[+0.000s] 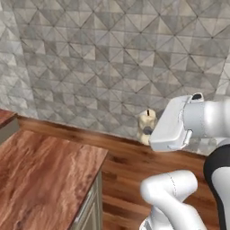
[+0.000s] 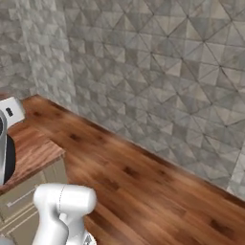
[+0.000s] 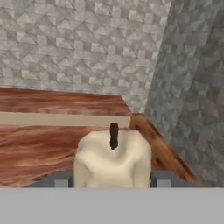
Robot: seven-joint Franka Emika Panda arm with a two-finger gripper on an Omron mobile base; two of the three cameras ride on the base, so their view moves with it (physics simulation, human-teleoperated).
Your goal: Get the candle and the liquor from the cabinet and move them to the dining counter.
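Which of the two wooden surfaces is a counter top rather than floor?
The reddish, swirly-grained counter top at lower left: it has a beige cabinet front below its edge. The plank floor runs to the tiled wall.

Even, shadowless rendered light; soft, blurry detail.

The dining counter [image 1: 42,173] lies bare at eight o'clock of the gripper [image 1: 146,131], free to approach from above. The tiled wall [image 1: 103,58] closes off twelve o'clock (a second wall [image 3: 192,87] stands at two o'clock in the hand view). The floor [image 2: 143,191] between them stays unobstructed.
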